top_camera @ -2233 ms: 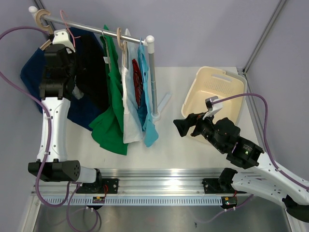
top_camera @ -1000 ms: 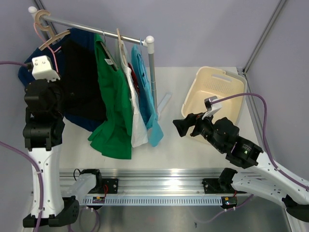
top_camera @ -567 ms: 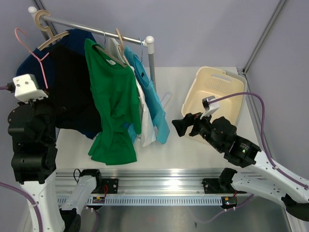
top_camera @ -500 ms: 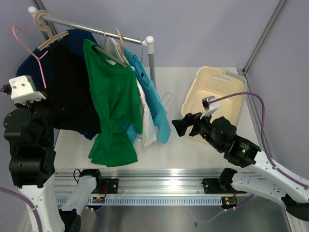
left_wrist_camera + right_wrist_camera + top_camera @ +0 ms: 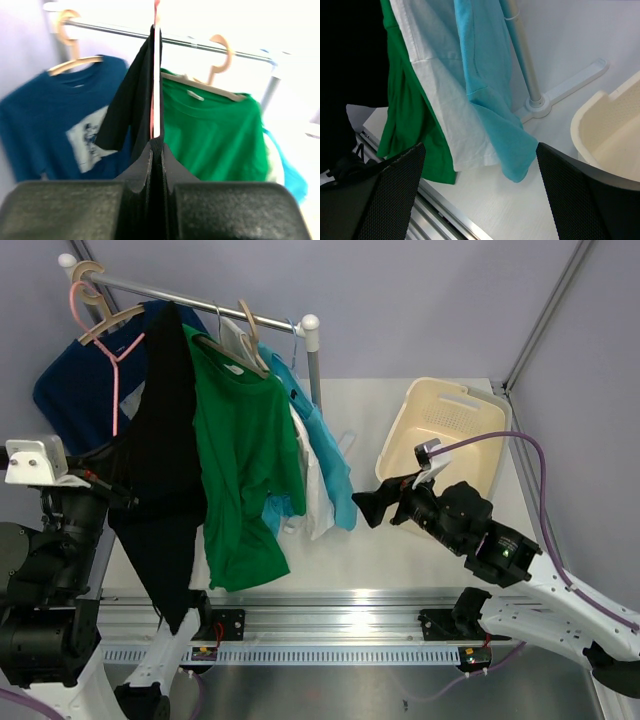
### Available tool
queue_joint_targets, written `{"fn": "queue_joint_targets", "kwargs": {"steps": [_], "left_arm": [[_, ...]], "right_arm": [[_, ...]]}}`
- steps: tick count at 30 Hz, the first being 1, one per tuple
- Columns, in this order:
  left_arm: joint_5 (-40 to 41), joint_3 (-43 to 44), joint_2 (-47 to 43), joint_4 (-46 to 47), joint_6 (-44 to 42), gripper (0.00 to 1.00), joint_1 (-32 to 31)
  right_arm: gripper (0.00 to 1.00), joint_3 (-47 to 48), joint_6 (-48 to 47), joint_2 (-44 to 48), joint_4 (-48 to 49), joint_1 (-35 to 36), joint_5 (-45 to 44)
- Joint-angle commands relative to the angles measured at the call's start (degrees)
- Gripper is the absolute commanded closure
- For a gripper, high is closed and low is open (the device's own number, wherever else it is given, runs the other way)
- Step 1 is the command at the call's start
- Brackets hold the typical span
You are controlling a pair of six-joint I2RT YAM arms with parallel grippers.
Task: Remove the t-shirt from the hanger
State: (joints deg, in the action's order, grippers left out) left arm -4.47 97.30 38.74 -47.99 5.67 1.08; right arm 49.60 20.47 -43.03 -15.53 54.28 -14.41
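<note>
Starting wide with the table [image 5: 360, 550]: clothes rack [image 5: 150, 283] along the far left, cream basket [image 5: 470, 430] off to the right, both sitting exactly as before. Big change on the black t-shirt [image 5: 165, 470] though. Up on the rack among the others two seconds back, now hauled well out toward the near-left corner and hanging as a long dark drape in front of the green shirt [image 5: 245, 460] and the blue shirt [image 5: 75, 390]. Set swinging rightward by that pull, the green shirt and the cyan shirt [image 5: 328, 462] behind it, fanned out wider than a moment ago. Still draped on its pink hanger [image 5: 115, 390], judging by the left wrist view, so only half the job: seemingly lifted clear of the rack, not yet stripped. Down to the left gripper [image 5: 156, 150]: jaws clenched tight on the hanger wire, black cloth bunched at the same spot, hard to say whether pinching cloth too. Over to the right gripper [image 5: 366, 508]: jaws spread wide, grasping nothing, hovering above the table just beside the cyan hem, barely moved. Probably the free one for tugging the shirt off next.
</note>
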Motion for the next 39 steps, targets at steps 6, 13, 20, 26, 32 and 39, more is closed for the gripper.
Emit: {"fn": "queue_joint_targets", "kwargs": {"steps": [6, 13, 20, 26, 32, 39], "left_arm": [[-14.4, 5.8, -0.1, 2.9, 1.4, 1.00, 0.2], [-22.8, 8.3, -2.2, -1.1, 6.5, 1.00, 0.2], [-23.0, 17.0, -3.0, 1.4, 11.2, 1.00, -0.7], [-16.0, 19.5, -3.1, 3.6, 15.7, 1.00, -0.7], [-22.4, 25.0, -2.1, 5.2, 24.5, 1.00, -0.7], [-36.0, 8.0, -8.2, 17.0, 38.2, 1.00, -0.5]], "right_arm": [[0.00, 1.3, -2.5, 0.7, 3.1, 0.5, 5.4], [0.01, 4.1, -6.8, 3.8, 4.3, 0.6, 20.2], [0.01, 14.4, -8.3, 9.0, -2.9, 0.5, 25.4], [0.00, 15.6, -7.9, 14.5, -5.8, 0.5, 21.3], [0.01, 20.3, -6.8, 14.6, -9.6, 0.6, 18.8], [0.02, 25.8, -7.3, 14.4, -14.7, 0.5, 18.5]]}}
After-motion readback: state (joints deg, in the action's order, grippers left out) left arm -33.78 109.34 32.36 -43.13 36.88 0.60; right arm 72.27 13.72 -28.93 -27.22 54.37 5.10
